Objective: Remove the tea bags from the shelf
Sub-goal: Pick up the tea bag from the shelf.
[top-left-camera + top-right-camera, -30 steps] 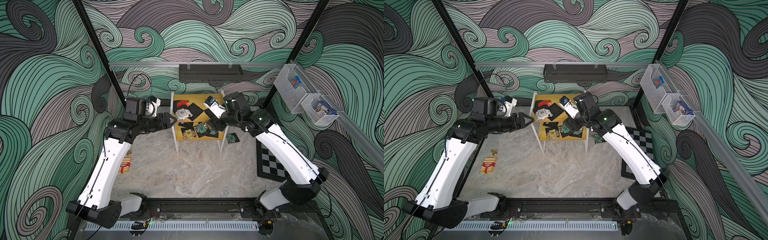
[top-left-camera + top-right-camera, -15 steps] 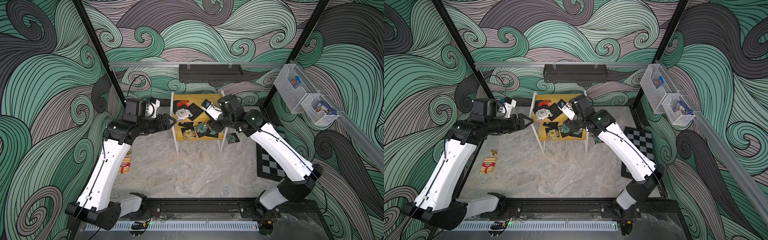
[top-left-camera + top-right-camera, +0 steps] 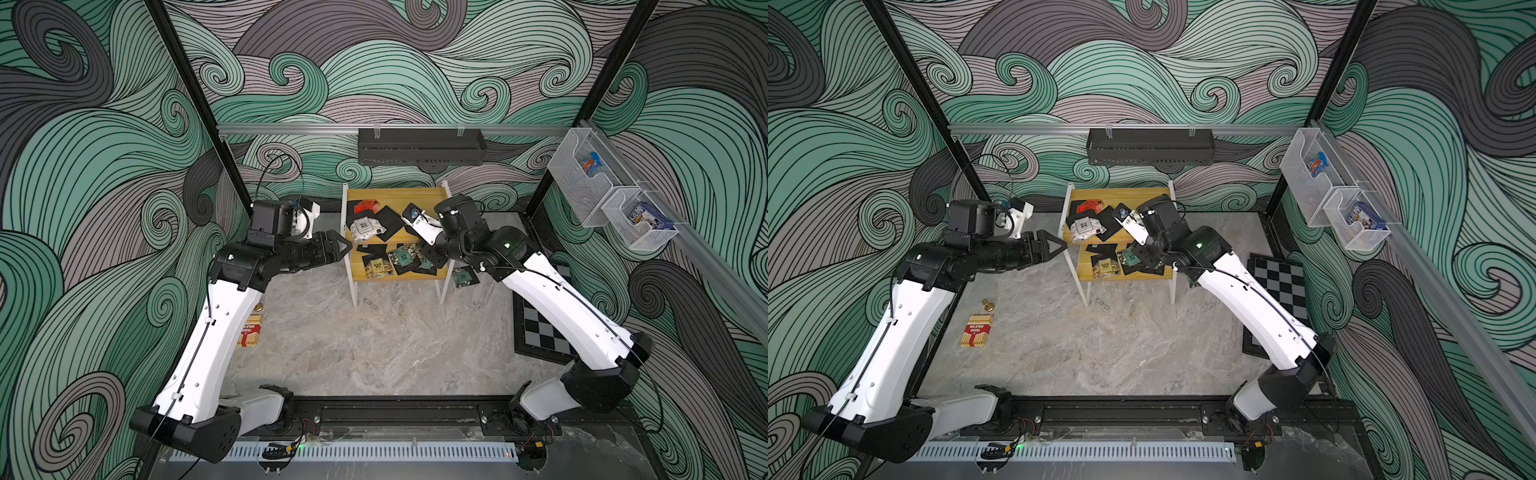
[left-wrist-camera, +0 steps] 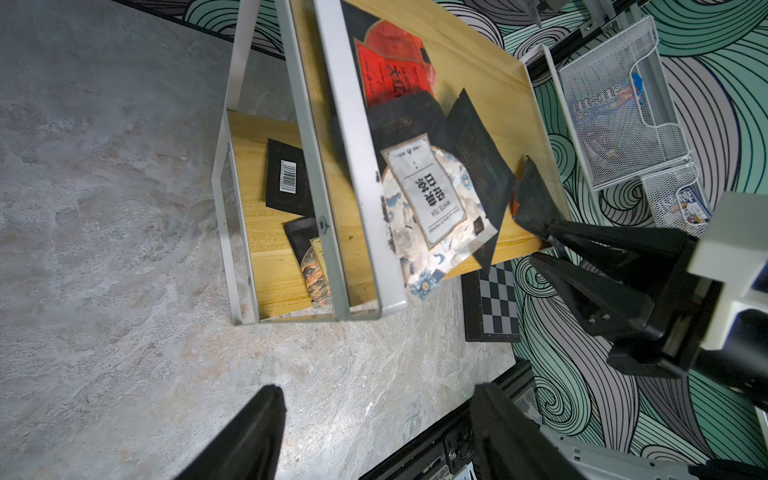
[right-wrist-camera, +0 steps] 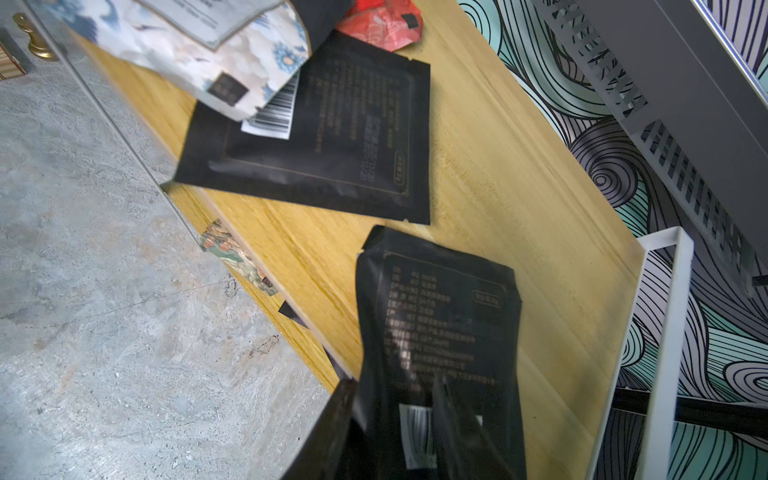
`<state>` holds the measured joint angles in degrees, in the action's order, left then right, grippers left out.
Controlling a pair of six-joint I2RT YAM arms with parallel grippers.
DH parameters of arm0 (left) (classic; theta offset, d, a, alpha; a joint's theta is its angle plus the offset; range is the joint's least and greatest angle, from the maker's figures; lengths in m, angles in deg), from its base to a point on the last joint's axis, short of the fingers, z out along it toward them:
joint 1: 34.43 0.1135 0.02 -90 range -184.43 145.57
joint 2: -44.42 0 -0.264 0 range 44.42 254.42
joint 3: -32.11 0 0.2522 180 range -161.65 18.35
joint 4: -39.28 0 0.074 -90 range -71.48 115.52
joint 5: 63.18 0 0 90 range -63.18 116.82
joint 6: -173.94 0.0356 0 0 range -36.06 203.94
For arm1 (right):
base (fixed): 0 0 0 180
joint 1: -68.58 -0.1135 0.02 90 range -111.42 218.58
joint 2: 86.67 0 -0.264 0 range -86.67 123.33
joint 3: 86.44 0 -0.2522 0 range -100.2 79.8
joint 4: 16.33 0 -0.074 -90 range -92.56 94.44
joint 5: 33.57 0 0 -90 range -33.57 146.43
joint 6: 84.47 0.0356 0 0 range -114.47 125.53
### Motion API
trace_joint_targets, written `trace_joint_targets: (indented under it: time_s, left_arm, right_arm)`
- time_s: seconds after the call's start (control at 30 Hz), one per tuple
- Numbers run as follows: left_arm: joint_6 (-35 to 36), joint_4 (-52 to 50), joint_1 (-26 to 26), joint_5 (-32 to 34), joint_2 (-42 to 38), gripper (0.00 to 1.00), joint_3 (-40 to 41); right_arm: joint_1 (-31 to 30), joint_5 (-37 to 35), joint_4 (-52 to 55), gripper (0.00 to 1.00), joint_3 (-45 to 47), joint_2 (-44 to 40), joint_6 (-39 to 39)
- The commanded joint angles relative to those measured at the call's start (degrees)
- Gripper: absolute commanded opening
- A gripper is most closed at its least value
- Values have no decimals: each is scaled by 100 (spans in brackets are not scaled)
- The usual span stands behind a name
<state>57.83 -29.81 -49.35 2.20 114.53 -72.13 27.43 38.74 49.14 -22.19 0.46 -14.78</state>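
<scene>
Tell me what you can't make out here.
Right gripper on the black tea bag: right wrist view blurred and cut by the picture edge, so a firm clamp is unclear; in both top views the right arm hides it.
Lower tea bags on the shelf: in both top views, partly under the upper board and right arm.
Blue packets in the white mesh bins: too small to read in both top views.

Twin white-and-black arms.
Left arm [image 3: 216,340] at eight o'clock, right arm [image 3: 561,307] at four: white shells, black joints, a thin black cable along each, small dark screw holes, white wrist camera mounts, black wedge fingers [image 3: 337,246]; green light [image 3: 506,245] on the right.
</scene>
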Motion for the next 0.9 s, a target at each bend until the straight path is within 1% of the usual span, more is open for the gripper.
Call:
trace_joint_targets:
  time_s: [0.0,0.13,0.27,0.4,0.5,0.63,0.87]
  left_arm:
    - [10,22,-19,23,-138,74,21]
    - [9,31,-12,27,-155,74,20]
    - [-10,38,-7,19,-155,74,30]
    - [-17,49,-16,25,-164,74,3]
    - [-35,41,-11,53,-167,74,-14]
    - [-45,49,-11,63,-166,74,-40]
    - [-36,168,-20,-135,-168,74,-40]
  right_arm:
    - [28,-180,230,28,155,7,124]
    - [28,-191,232,21,143,-46,133]
    - [26,-226,226,20,131,-115,150]
    - [20,-217,220,13,110,-220,194]
    - [25,-189,201,10,73,-323,236]
    - [21,-135,194,7,-19,-464,313]
    - [28,81,173,6,-97,-825,559]
